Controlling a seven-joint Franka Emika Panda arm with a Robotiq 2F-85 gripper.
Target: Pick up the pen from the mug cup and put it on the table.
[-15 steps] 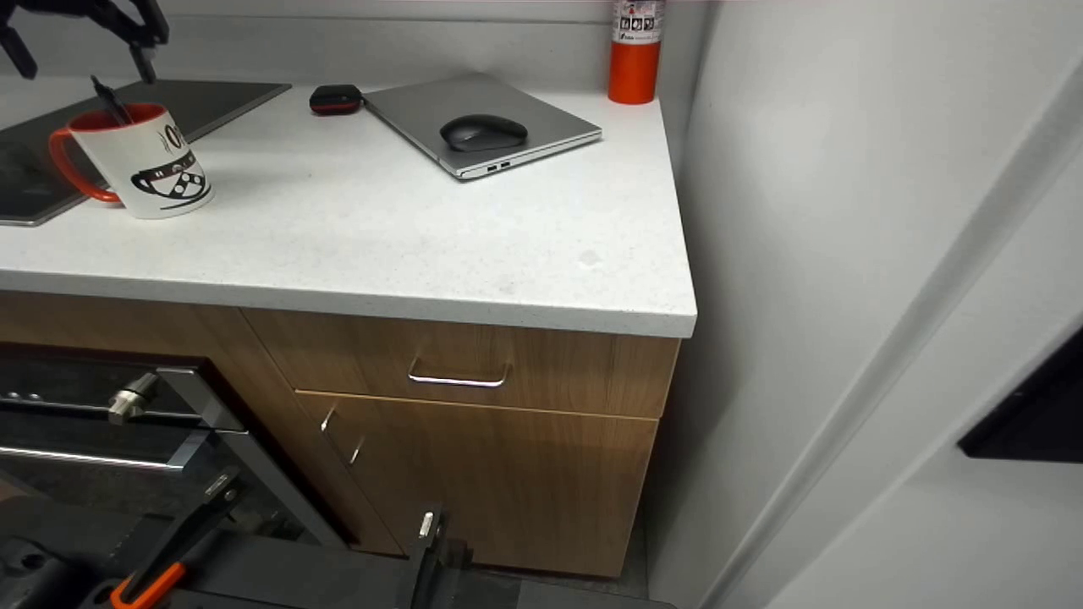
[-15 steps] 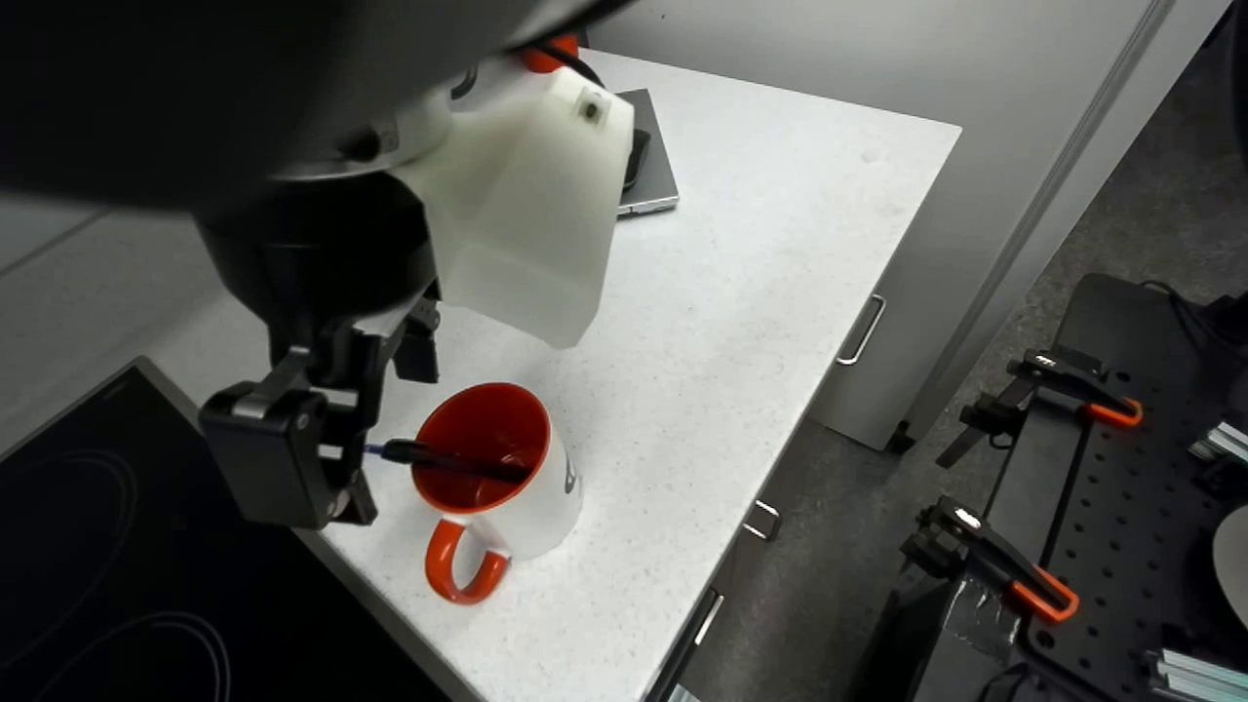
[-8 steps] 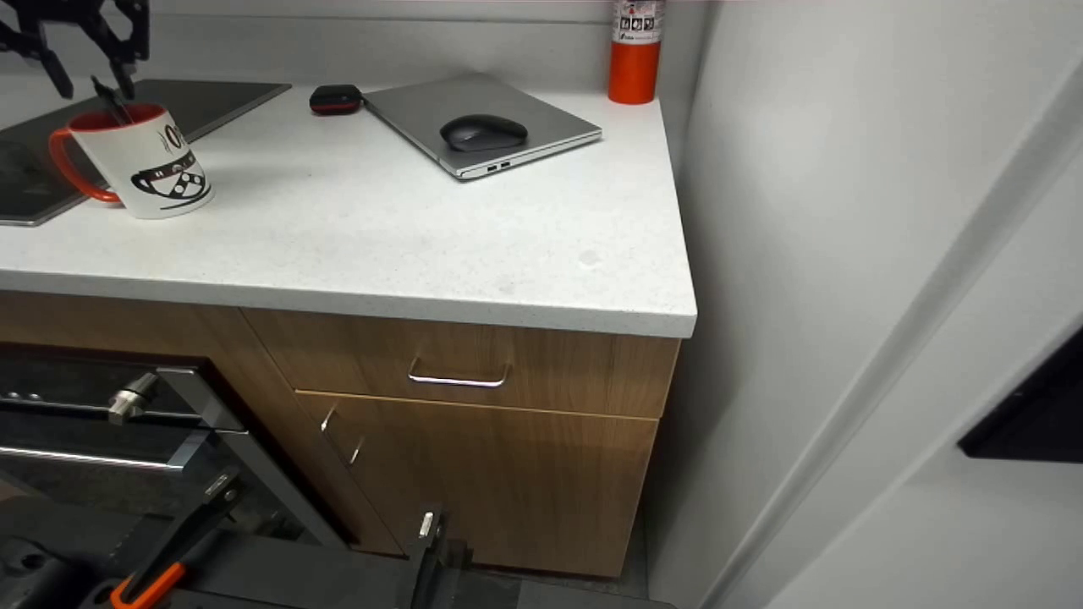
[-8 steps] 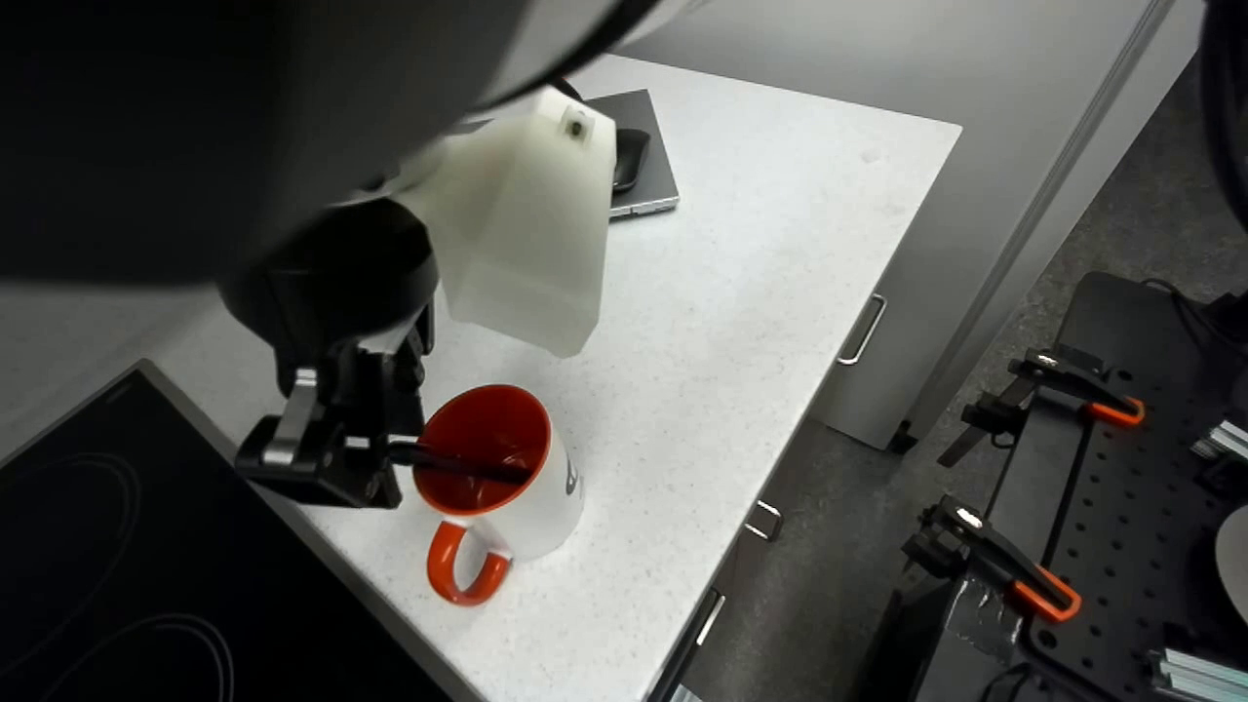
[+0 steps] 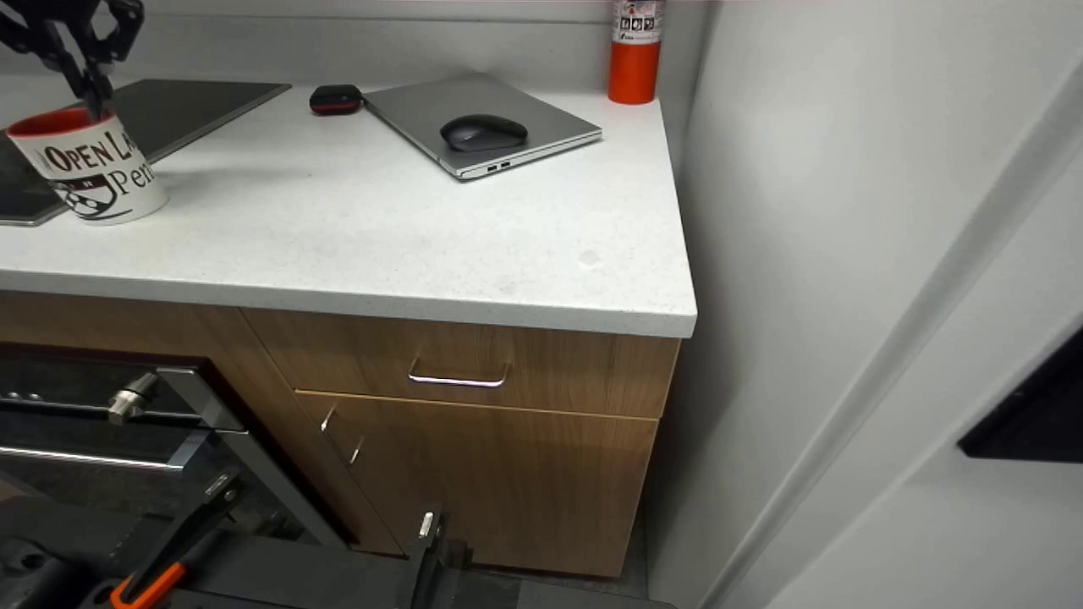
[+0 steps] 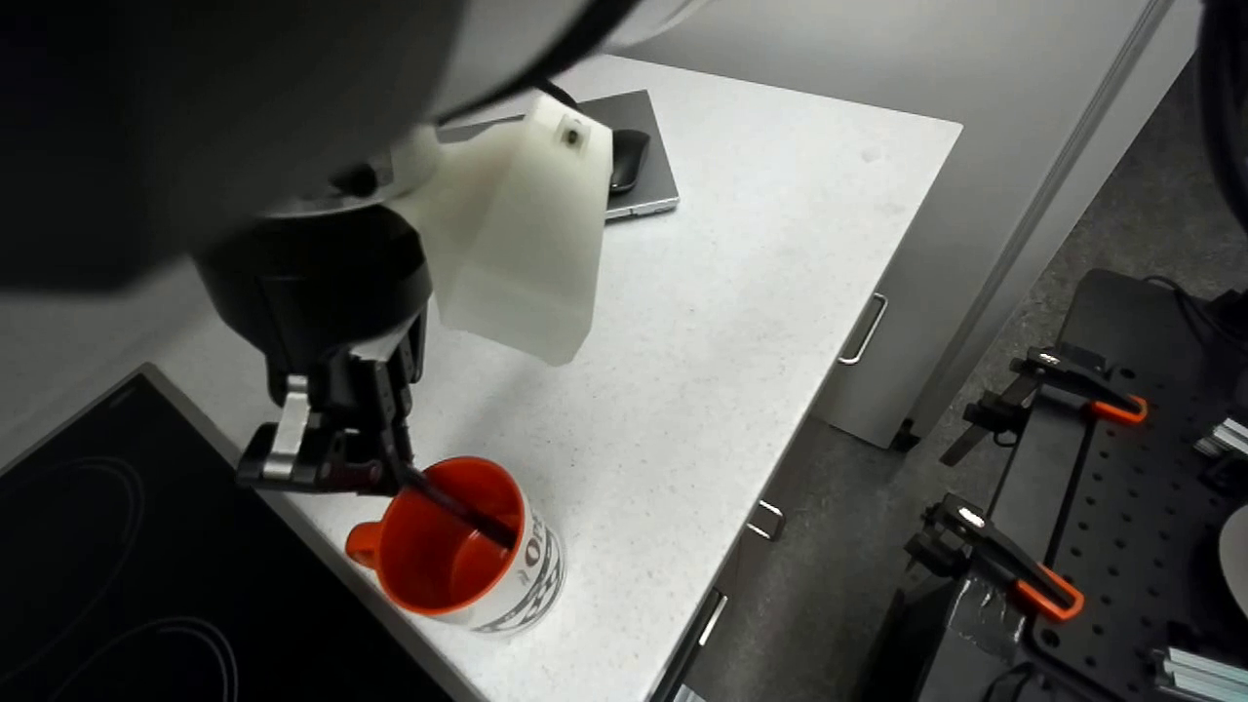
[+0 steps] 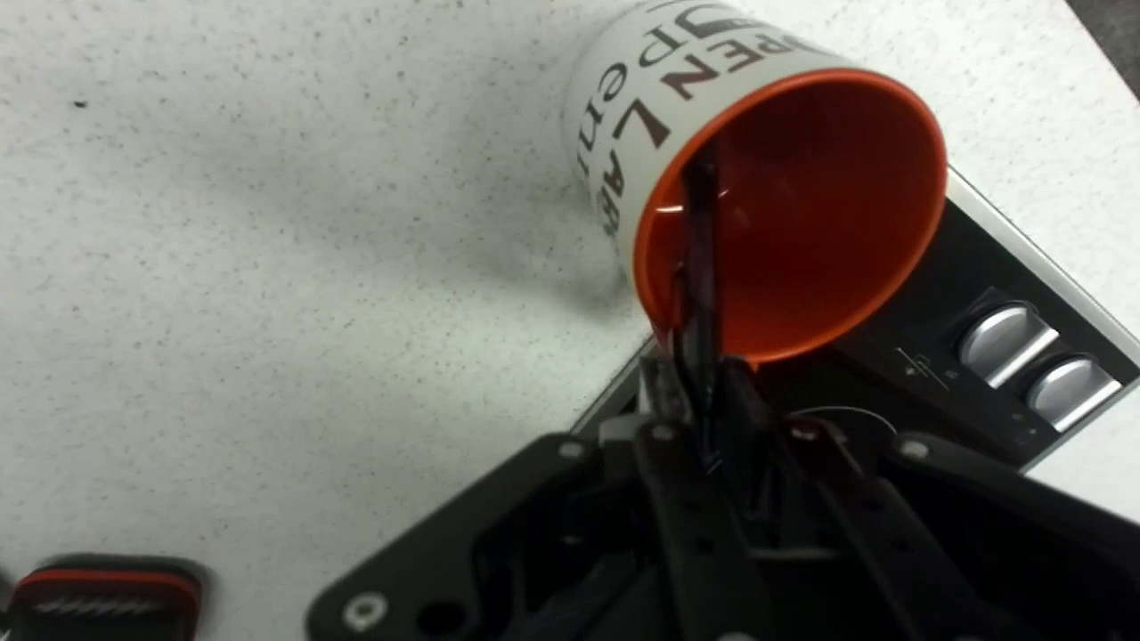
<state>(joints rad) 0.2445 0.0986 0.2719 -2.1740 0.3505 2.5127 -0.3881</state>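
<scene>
In the wrist view my gripper (image 7: 699, 383) is shut on the end of the dark pen (image 7: 699, 240), whose other end reaches down inside the mug cup (image 7: 712, 102). The white mug cup has an orange-red interior and dark lettering. An exterior view shows the pen (image 6: 463, 509) slanting from the gripper (image 6: 398, 473) into the mug cup (image 6: 546, 580), its handle toward the cooktop. The fingers of the gripper (image 5: 95, 93) hang at the rim of the mug cup (image 5: 127, 173) in an exterior view. Beneath it lies the white speckled table (image 5: 381, 228).
A black glass cooktop (image 6: 127, 546) lies beside the mug, with metal knobs (image 7: 1006, 343) on it. Toward the back are a small black-and-red case (image 5: 336, 100), a grey laptop (image 5: 423, 101) bearing a black mouse (image 5: 482, 133), and a red canister (image 5: 634, 72).
The gripper has gone from wide open around the pen's end to shut on it. The mug has turned and shifted, its lettering now facing an exterior camera, and the pen slants differently.
</scene>
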